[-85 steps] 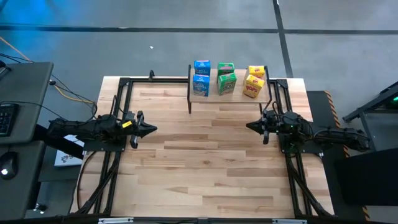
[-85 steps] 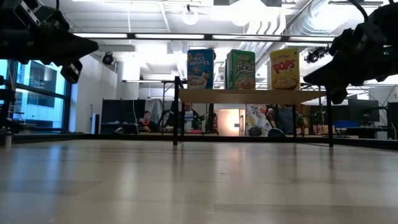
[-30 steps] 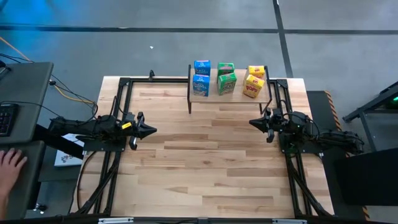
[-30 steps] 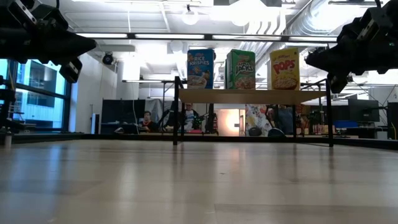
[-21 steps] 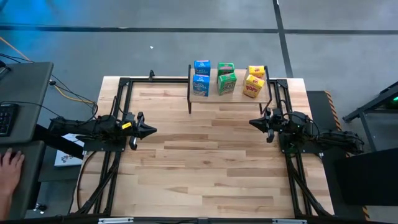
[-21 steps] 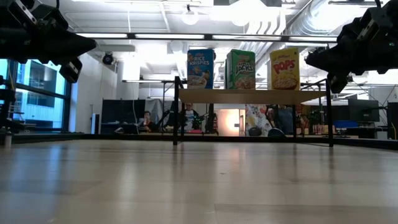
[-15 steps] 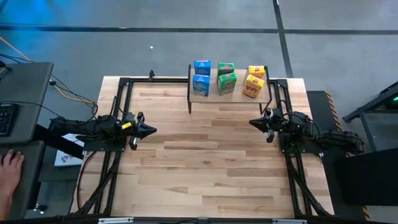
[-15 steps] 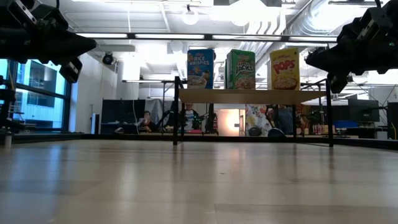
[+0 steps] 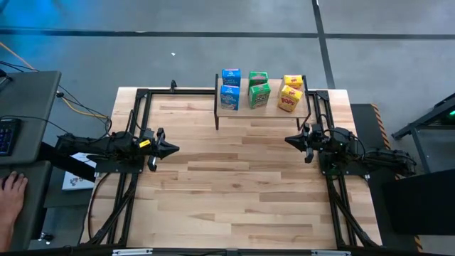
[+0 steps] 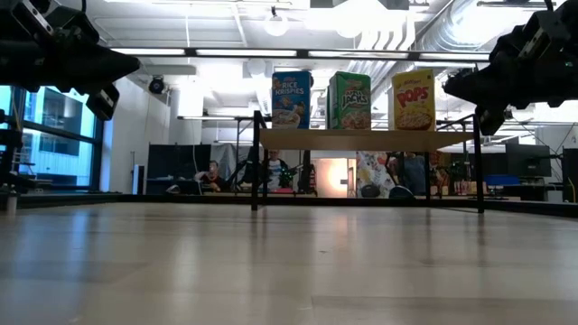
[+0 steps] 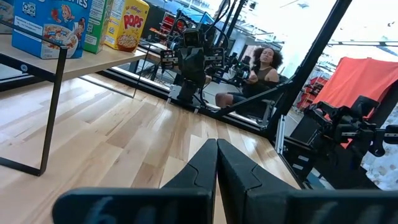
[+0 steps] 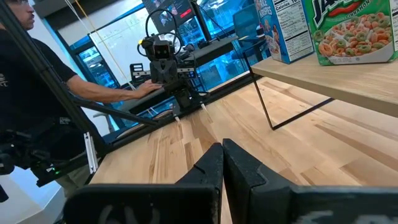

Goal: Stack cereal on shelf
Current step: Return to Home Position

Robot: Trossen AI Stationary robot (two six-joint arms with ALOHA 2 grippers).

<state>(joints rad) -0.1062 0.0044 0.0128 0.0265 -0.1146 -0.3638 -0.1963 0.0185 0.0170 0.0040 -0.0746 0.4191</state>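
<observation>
High view: the shelf (image 9: 273, 108) carries all six cereal boxes in three pairs, each pair standing one box behind the other. The blue boxes (image 9: 230, 92) are at the shelf's left end, the green boxes (image 9: 259, 94) at its middle and the yellow boxes (image 9: 288, 98) at its right end (the low view shows only the front row, upright). The left gripper (image 9: 173, 148) hangs well apart from the shelf, off its left front corner, fingers pressed together on nothing. The right gripper (image 9: 288, 140) hangs near the shelf's right front leg, likewise closed and empty.
</observation>
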